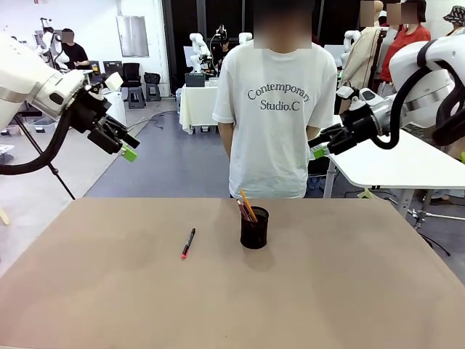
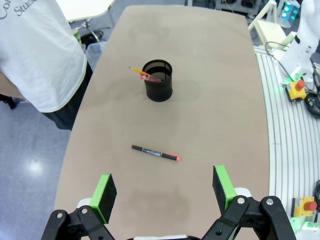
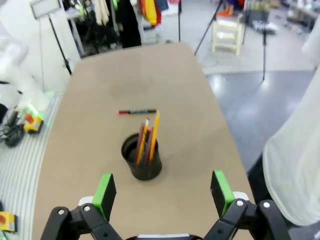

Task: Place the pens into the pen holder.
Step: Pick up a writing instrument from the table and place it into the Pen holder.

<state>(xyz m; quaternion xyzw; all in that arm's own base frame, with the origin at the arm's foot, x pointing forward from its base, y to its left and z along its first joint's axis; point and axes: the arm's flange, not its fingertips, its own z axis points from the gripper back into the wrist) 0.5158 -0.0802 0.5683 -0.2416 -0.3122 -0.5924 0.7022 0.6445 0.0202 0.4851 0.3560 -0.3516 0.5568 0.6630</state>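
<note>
The left tool (image 2: 164, 188) and right tool (image 3: 163, 192) hover high, jaws apart, empty; several pens (image 3: 148, 136) lean on the short holder's (image 1: 254, 231) rim; the black pen (image 1: 188, 243) lies on the counter (image 1: 349, 291), seemingly next.

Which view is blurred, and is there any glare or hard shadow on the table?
Right wrist view: soft all over, holder and pens smeared. Left wrist view: sharp, black pen crisp, table edges bowed by the wide lens. Front view: sharp, even light, no glare or hard shadow.
</note>
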